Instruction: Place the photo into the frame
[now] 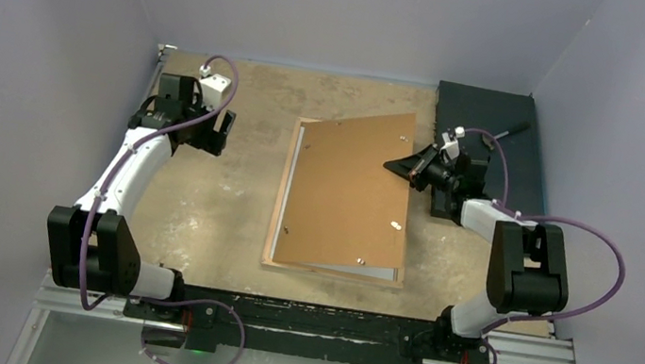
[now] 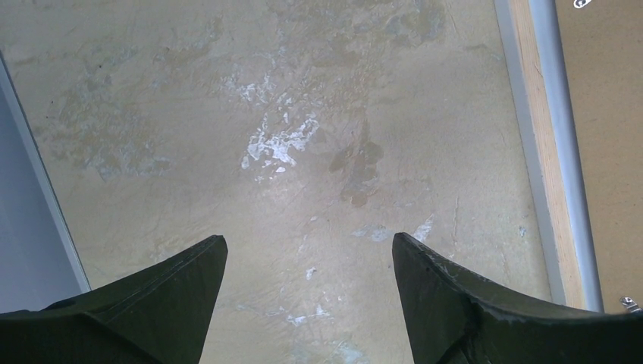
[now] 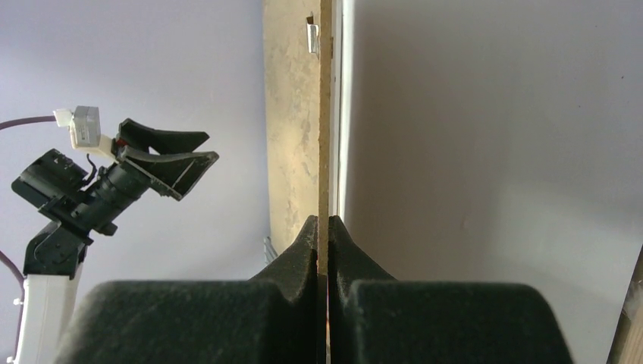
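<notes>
A large picture frame (image 1: 273, 223) lies back-up at the middle of the table (image 1: 209, 214), its wood-coloured edges showing. A brown backing board (image 1: 345, 195) sits skewed over it. At the near right corner a pale strip (image 1: 378, 268) shows beneath the board; whether it is the photo cannot be told. The right gripper (image 1: 394, 166) is clenched on the board's right edge. Farther left, the left gripper (image 2: 309, 246) hangs over bare table, jaws spread, holding nothing. A black slab (image 1: 485, 119) lies at the far right.
</notes>
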Robot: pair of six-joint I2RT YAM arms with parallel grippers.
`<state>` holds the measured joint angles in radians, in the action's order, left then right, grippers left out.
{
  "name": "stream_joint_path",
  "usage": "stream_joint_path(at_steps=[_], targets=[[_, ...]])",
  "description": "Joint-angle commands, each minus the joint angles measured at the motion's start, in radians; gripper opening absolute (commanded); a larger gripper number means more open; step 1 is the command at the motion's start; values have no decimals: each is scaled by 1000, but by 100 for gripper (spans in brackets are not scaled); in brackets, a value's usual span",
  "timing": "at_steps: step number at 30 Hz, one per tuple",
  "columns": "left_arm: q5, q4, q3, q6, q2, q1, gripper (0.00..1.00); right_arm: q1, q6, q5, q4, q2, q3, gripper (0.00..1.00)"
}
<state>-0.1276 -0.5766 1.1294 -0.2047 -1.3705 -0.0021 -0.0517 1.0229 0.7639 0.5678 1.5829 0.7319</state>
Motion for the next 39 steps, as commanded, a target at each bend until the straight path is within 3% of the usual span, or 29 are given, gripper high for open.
stream_joint_path(at_steps=[1,39], targets=[[-15,37,-9,-19,7,1,78,2,40,61,104,-3,-4,0],[-33,58,-54,-30,-20,-9,77,0,3,-19,151,118,40,0]])
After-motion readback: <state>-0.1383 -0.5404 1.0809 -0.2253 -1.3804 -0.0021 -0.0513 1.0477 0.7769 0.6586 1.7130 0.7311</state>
